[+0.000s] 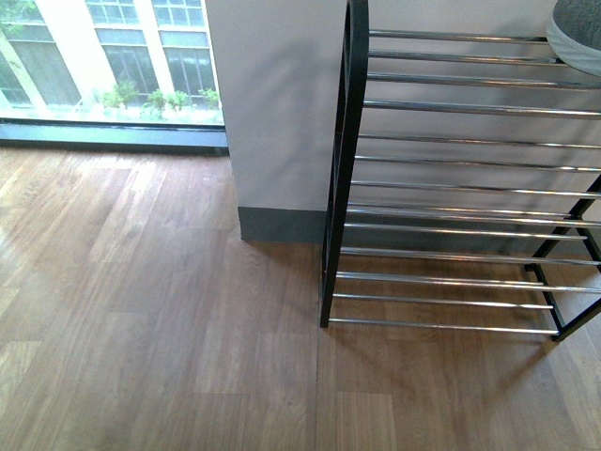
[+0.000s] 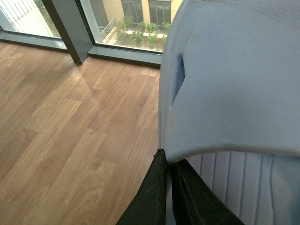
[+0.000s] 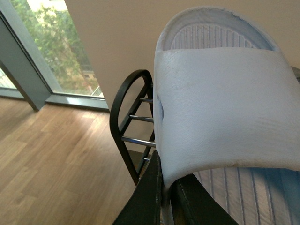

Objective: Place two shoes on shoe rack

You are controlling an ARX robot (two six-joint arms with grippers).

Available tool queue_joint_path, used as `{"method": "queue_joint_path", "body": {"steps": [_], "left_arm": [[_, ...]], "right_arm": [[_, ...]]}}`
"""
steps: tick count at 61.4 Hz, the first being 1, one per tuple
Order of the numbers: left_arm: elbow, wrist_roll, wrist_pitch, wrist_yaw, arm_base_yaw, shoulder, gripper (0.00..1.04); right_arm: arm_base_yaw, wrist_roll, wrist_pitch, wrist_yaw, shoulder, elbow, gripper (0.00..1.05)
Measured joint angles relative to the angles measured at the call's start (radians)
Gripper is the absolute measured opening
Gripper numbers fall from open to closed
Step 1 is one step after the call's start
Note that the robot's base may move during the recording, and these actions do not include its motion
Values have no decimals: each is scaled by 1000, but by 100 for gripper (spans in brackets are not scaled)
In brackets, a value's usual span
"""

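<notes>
Closest in, the left claw (image 2: 168, 161) is pinched tight on the edge of a pale blue foam slide sandal (image 2: 234, 84) hanging over the floor. The right claw (image 3: 165, 176) nips the matching ribbed-sole slide (image 3: 225, 108) the same way, beside the black hooped end of the chrome-barred shoe rack (image 3: 125, 110). With so narrow a bite, I'd fear either shoe swinging loose or tipping between those spaced bars when set down; beyond lie brown wood-plank flooring (image 1: 141, 310), a plain pale wall (image 1: 272, 103) and tall windows (image 1: 113, 56) onto greenery.

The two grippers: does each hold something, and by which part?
Left gripper pinches a pale blue slide sandal by its side edge under the strap. Right gripper grips a second sandal the same way.
</notes>
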Motion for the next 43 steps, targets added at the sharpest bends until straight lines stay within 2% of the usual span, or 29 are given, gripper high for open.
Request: {"method": "queue_joint_path", "body": {"steps": [12, 25, 43], "left_arm": [[0, 0, 0, -1, 0, 0, 2], [0, 0, 0, -1, 0, 0, 2], [0, 0, 0, -1, 0, 0, 2]], "right_arm": [[55, 28, -115, 124, 263, 274, 2], [64, 41, -215, 219, 550, 542, 2], [63, 0, -304, 325, 784, 764, 2]]}}
